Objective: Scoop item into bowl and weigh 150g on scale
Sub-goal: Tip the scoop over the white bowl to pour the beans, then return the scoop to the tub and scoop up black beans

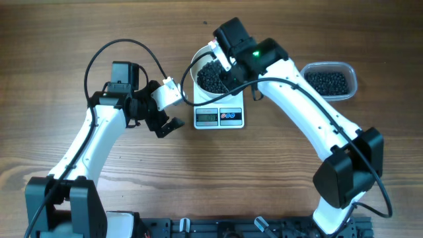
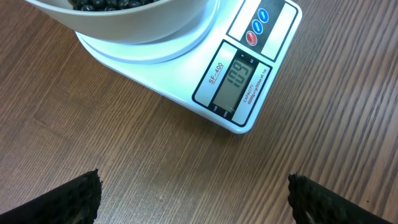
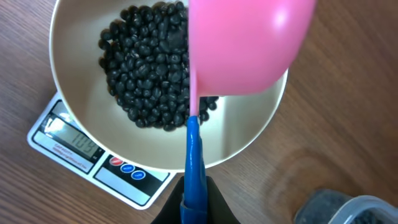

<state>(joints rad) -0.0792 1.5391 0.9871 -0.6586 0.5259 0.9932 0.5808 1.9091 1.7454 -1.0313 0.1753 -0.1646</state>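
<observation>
The white bowl point(image 3: 249, 140) stands on the white scale point(image 2: 239, 81), whose display is lit. A dark heap of the item point(image 3: 143, 68) lies in the bowl's left half. My right gripper point(image 3: 194, 208) is shut on the blue handle point(image 3: 194, 155) of a pink scoop point(image 3: 249, 43), which is tipped on its side over the bowl's right half. In the overhead view the right gripper point(image 1: 228, 63) hangs over the bowl point(image 1: 197, 65). My left gripper point(image 1: 169, 127) stands open with nothing in it, just left of the scale point(image 1: 219, 117) and low over the table.
A clear plastic tub point(image 1: 329, 80) holding more dark beads stands on the wooden table to the right of the scale. Its corner point(image 3: 348, 211) shows at the bottom right of the right wrist view. The right arm arches over the table between the tub and the scale.
</observation>
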